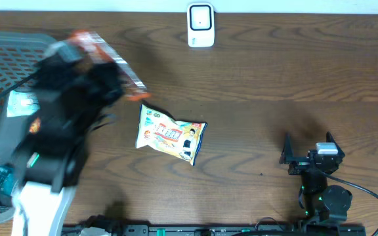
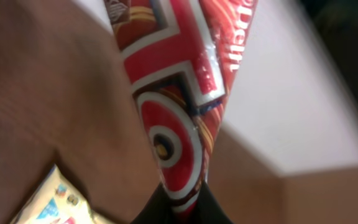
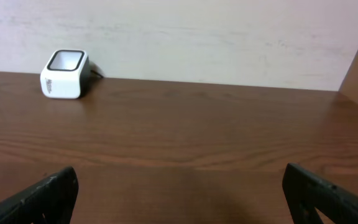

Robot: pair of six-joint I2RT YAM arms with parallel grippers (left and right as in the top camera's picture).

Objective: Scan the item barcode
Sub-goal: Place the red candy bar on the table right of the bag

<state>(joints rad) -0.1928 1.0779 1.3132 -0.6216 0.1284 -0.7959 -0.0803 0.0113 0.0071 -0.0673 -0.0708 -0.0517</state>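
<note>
Red packet point(image 2: 178, 106) clamped in left claw point(image 2: 180, 210).

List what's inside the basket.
One pale-labelled pack and a teal pack show in the basket. The left arm, holding a red packet, hangs over the basket and covers most of the rest, so any other contents may be hidden.

The dark wooden worktop point(image 1: 254, 72) carries a white scanner point(image 1: 201, 25) at its far edge. A yellow-and-white snack packet point(image 1: 170, 134) lies flat near the middle. A grey basket point(image 1: 5, 59) sits at the left end.
</note>
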